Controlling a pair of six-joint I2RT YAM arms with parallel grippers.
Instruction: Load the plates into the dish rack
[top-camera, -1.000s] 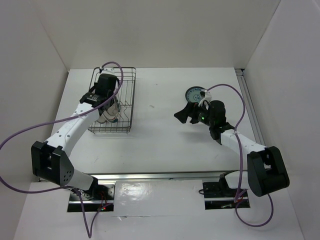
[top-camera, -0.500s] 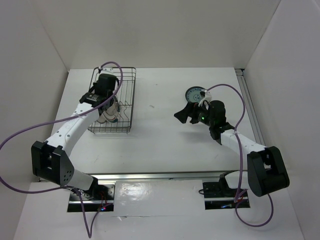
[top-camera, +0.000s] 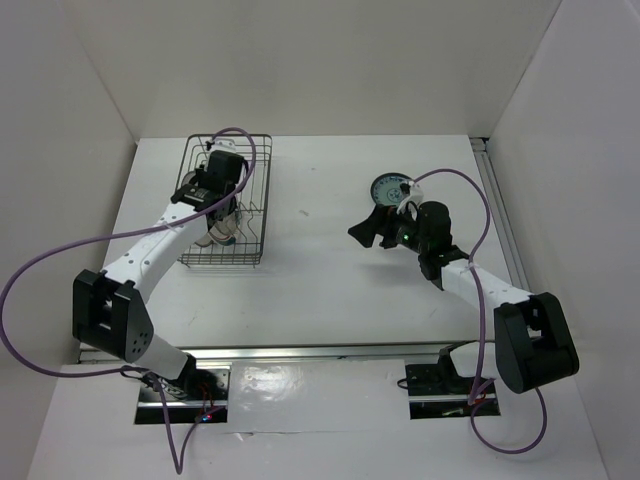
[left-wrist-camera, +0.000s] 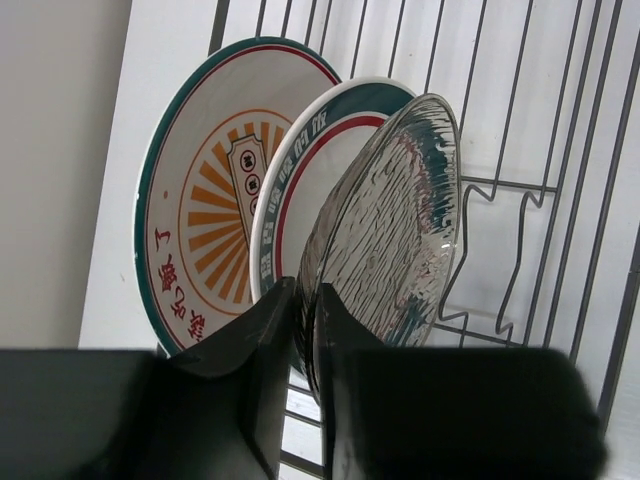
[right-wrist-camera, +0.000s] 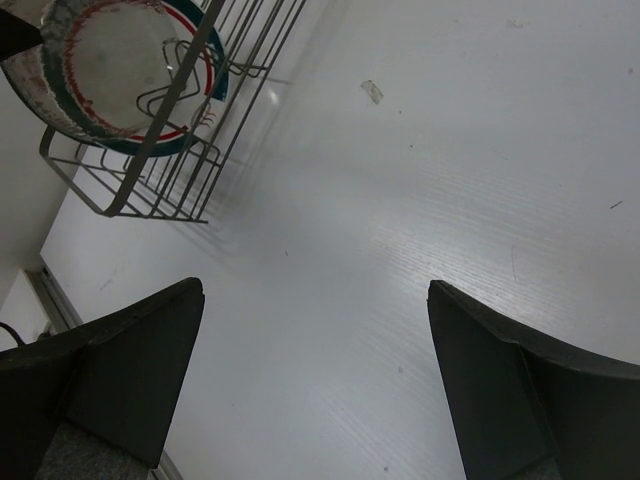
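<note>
Enclosing the jaws of the left gripper (left-wrist-camera: 303, 300), the dish rack (top-camera: 256, 180) is holding three plates upright: the sunburst plate (left-wrist-camera: 205, 210) farthest from them, the green-and-red-rimmed plate (left-wrist-camera: 305, 170) nearer, and the grey translucent plate (left-wrist-camera: 390, 230), whose near rim they are pinching. The dark teal plate (top-camera: 390, 187) is lying flat on the table (top-camera: 330, 280) just beyond the right gripper (right-wrist-camera: 315, 290), whose jaws are hanging wide apart.

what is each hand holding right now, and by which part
Left hand grips the translucent grey plate by its rim. Right hand is open and holds nothing.
</note>
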